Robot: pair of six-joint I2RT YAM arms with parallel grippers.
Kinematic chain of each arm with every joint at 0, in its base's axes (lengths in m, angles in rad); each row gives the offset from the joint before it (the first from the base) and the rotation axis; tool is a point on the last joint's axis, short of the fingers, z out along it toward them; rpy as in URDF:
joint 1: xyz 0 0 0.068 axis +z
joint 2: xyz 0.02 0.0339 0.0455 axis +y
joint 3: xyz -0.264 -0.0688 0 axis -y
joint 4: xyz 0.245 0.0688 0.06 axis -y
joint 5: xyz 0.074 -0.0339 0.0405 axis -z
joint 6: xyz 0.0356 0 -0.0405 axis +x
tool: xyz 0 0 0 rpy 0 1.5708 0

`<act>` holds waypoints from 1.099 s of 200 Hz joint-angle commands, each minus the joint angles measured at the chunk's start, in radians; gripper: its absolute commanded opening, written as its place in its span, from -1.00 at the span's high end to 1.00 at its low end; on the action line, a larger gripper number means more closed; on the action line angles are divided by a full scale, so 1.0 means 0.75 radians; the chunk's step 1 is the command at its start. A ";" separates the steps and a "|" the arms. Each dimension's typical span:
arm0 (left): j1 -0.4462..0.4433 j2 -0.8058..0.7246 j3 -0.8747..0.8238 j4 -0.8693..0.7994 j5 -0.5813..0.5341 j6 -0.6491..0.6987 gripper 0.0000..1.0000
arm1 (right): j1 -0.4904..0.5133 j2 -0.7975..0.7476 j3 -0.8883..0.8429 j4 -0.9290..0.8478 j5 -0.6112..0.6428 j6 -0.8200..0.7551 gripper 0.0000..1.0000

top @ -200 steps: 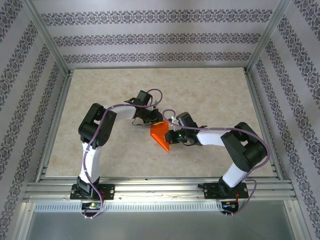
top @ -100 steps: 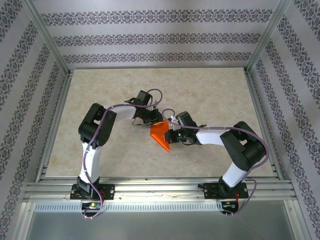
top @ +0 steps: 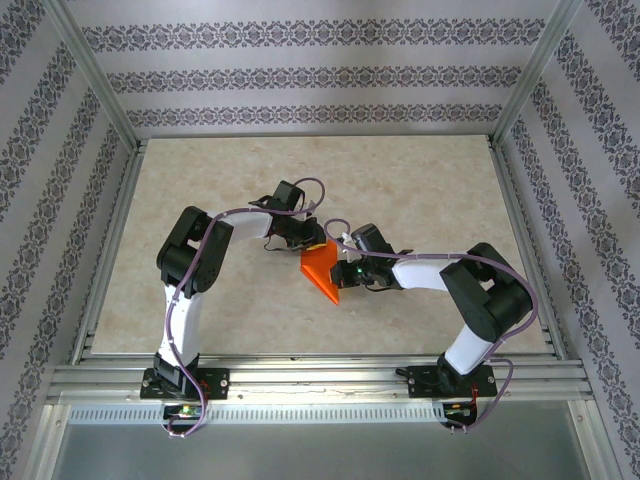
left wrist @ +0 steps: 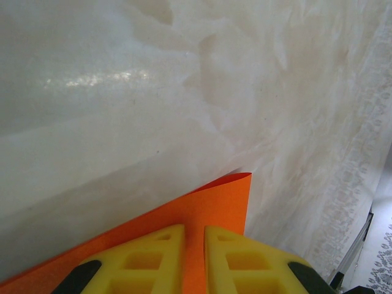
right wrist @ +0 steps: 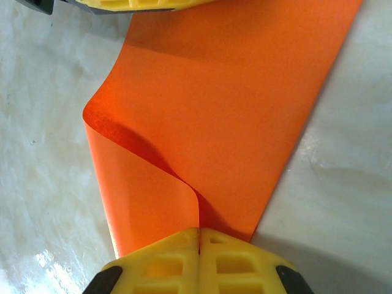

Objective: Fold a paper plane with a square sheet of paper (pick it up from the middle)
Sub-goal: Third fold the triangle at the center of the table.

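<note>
While both arms are angling in toward the middle of the tabletop (top: 420, 190), the orange sheet of paper (top: 322, 268) is sitting between them, partly folded and tapering to a point at its near end. The left pincer (left wrist: 194, 229) is at the sheet's far end, its yellow fingers nearly meeting with paper running between them. The right pincer (right wrist: 199, 231) is pinching a curled-over fold at the sheet's right side, its jaws pressing together on the paper.

- Sheet of paper (right wrist: 233, 104): thin, smooth, matt orange paper.
- Table (left wrist: 122, 79): glossy, marbled, stone-like top.
- Right claw (right wrist: 199, 236): moulded yellow plastic, matt.
</note>
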 commanded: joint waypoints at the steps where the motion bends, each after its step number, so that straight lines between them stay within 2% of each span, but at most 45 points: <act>1: -0.011 -0.025 -0.028 -0.043 -0.014 0.000 0.64 | 0.016 0.015 0.039 -0.017 0.009 -0.019 1.00; 220: -0.013 -0.070 -0.012 -0.047 -0.023 -0.004 0.63 | 0.024 0.058 0.038 -0.050 0.018 -0.029 1.00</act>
